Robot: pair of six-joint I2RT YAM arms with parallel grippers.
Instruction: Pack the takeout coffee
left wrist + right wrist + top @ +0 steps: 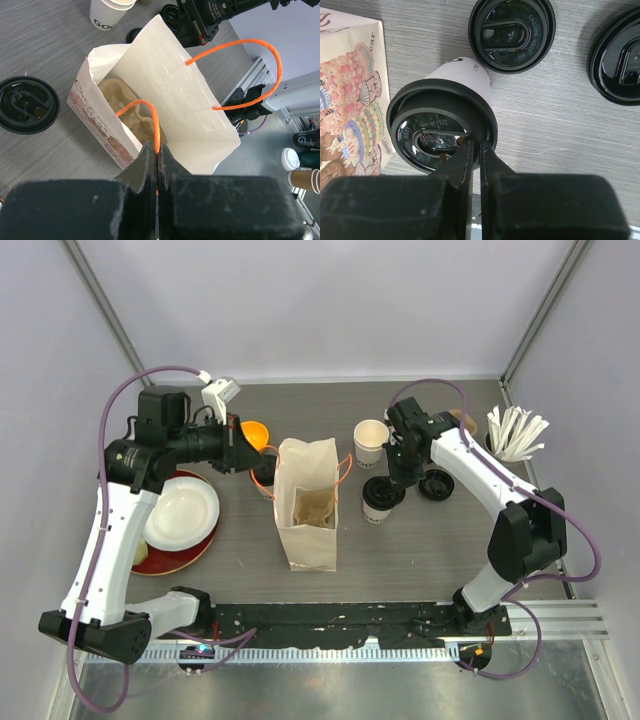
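Observation:
A white paper cup with a black lid [380,498] stands right of the open paper bag [308,505]. In the right wrist view, my right gripper [476,145] is shut on the near rim of that lid [440,131], and the cup's white side [465,80] shows above it. My right gripper [399,478] hangs over this cup. A second white paper cup [371,440] stands further back, open, with no lid. My left gripper [157,150] is shut on the bag's near orange handle [150,115], at the bag's left side [258,468]. A brown tray [127,110] lies inside the bag.
Loose black lids lie on the table [512,32] [620,62] [436,485], and another shows in the left wrist view [27,104]. A white plate on a red plate [180,515] sits at the left. An orange object [256,432] and a holder of white sticks [515,432] stand at the back.

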